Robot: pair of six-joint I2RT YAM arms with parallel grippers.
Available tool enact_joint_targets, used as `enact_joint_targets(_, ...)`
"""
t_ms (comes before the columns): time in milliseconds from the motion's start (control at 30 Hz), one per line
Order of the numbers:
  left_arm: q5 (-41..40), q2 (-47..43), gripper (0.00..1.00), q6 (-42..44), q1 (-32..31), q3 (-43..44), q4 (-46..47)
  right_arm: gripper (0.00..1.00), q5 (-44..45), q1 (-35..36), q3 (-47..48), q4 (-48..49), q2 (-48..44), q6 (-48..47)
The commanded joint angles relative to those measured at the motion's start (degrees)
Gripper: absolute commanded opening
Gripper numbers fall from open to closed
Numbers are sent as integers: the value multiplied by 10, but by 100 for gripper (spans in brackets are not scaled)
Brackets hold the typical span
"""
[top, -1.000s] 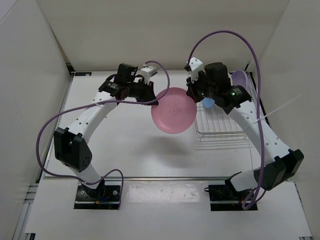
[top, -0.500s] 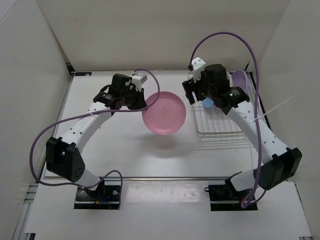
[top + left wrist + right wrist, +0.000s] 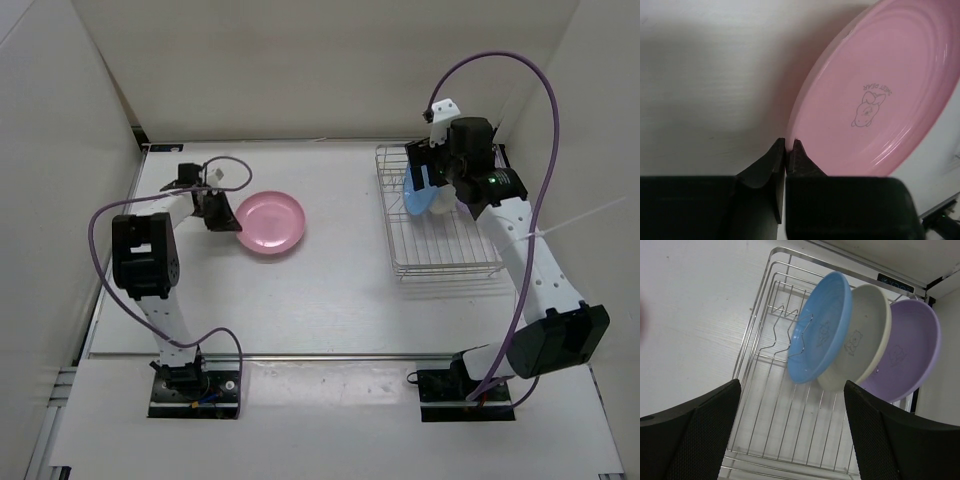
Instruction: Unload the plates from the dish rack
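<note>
The pink plate [image 3: 270,222], on the left of the surface [image 3: 330,290], is pinched at its rim by the closed left hand [image 3: 789,145]. The blue plate [image 3: 822,325], cream plate [image 3: 867,335] and purple plate [image 3: 910,350] are stood on edge in the rack [image 3: 747,347] below the wide-open, empty right hand [image 3: 792,405]. Being light, stiff and probably slick, each is best taken by its rim.

My left gripper [image 3: 789,150] carried the pink plate [image 3: 270,222] over to the table's [image 3: 330,300] left; my right gripper [image 3: 428,178] let go, opened and moved above the rack [image 3: 440,262].
</note>
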Motion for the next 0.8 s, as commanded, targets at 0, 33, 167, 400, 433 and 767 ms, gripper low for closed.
enact_joint_targets(0, 69, 6, 11, -18, 50, -27, 6, 87, -7, -10, 8, 21, -31, 7)
enact_joint_targets(33, 76, 12, 11, -18, 58, -27, 12, 87, -7, -10, 8, 21, -31, 7)
enact_joint_targets(167, 90, 43, 11, -23, 97, -27, 12, 87, -7, -10, 35, 15, -19, 7)
enact_joint_targets(400, 80, 54, 11, -23, 165, -20, 20, 87, -20, -10, 47, 9, 3, 13)
enact_joint_targets(433, 80, 54, 11, -23, 171, -15, 20, 87, -20, -10, 47, 9, 9, 13)
enact_joint_targets(767, 21, 44, 11, -39, 178, 16, 30, 87, -20, -10, 52, 3, 9, 13)
